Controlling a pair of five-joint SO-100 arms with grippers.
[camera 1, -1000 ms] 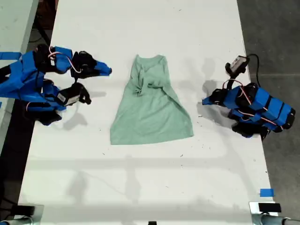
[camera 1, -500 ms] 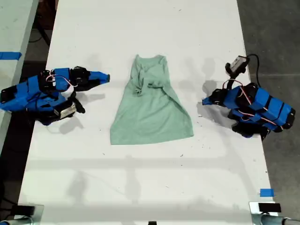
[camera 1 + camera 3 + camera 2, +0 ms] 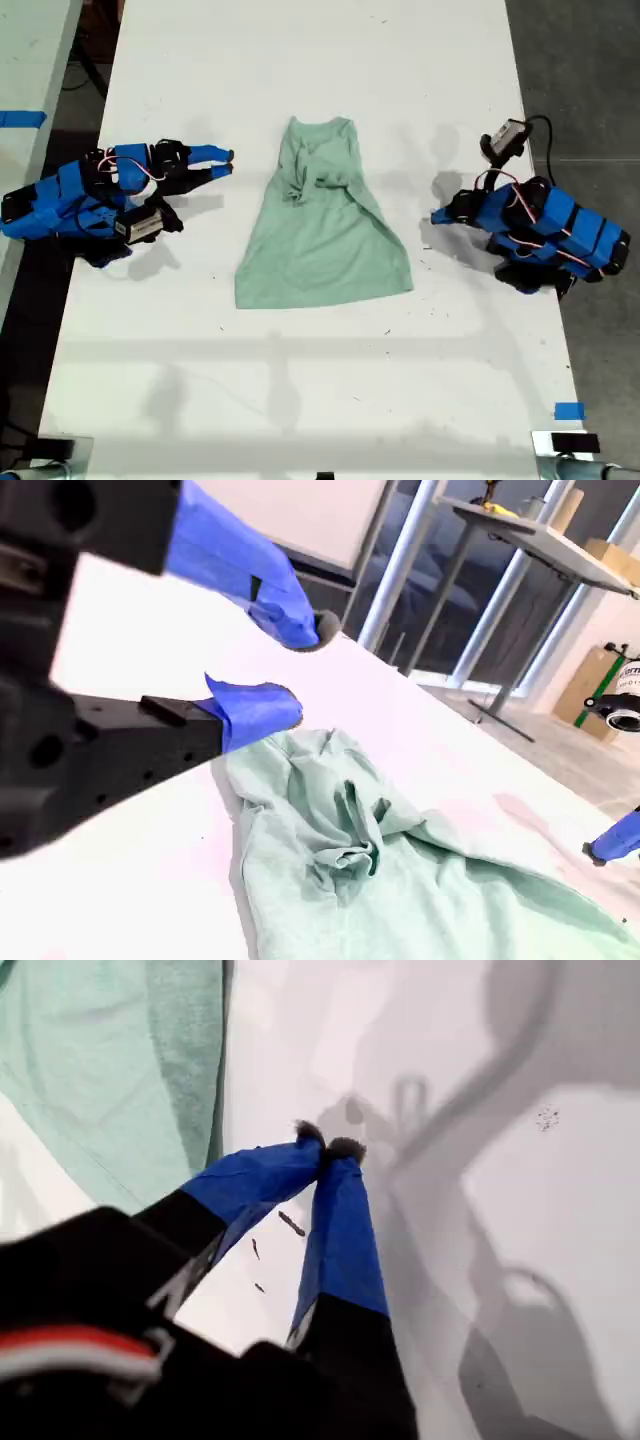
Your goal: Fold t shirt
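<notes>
1. Mint-green shirt (image 3: 322,225) lies flat on the white worktop (image 3: 300,380), between my two grippers. Its collar end is just ahead of my second gripper (image 3: 222,163).
2. Over the last second my second gripper has dropped low and its jaws have parted. It holds nothing, and I judge it is staying in place beside the shirt.
3. My first gripper (image 3: 437,216) has not moved. It is clenched on nothing, with the side edge near its tips.
4. Cloth is soft and plain. It is bunched into a twisted knot below the collar and smoother toward the wide hem.

t shirt (image 3: 110,1070) cut by first wrist view's edge; sleeves tucked, hidden.
</notes>
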